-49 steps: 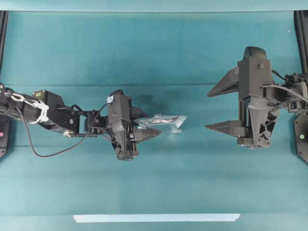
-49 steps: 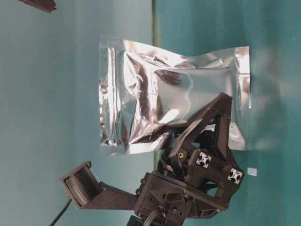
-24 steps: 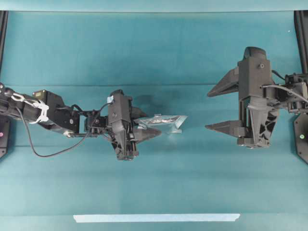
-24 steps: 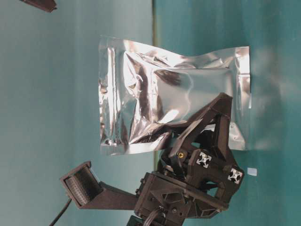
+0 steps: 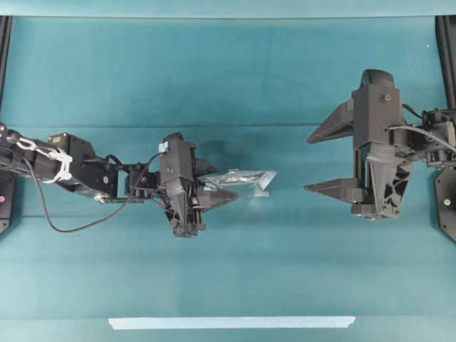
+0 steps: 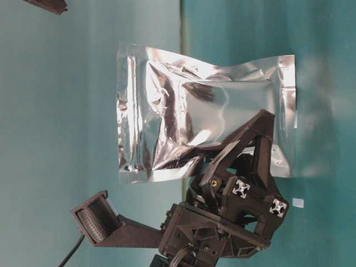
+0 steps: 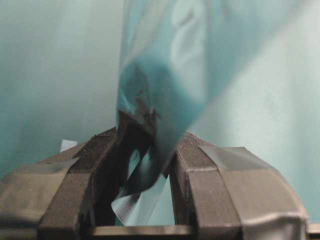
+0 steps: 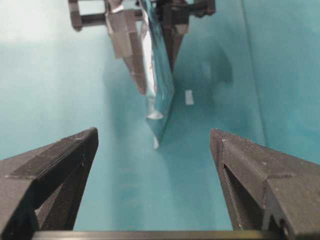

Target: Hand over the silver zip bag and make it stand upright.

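Left gripper (image 5: 226,194) pinches the silver zip bag (image 5: 242,179) mid-table; right gripper (image 5: 312,162) waits with jaws spread wide, well apart from it.

From overhead the bag is just a thin crinkled sliver, edge-on! The table-level view opens up its whole broad shiny face (image 6: 206,119), with the gripper's black fingers (image 6: 253,139) covering its lower corner. The left wrist camera catches foil squeezed between the taped pads (image 7: 186,165). A pale-blue tape strip (image 5: 231,322) lies along the near table edge, a small white scrap (image 8: 189,97) beside the bag.
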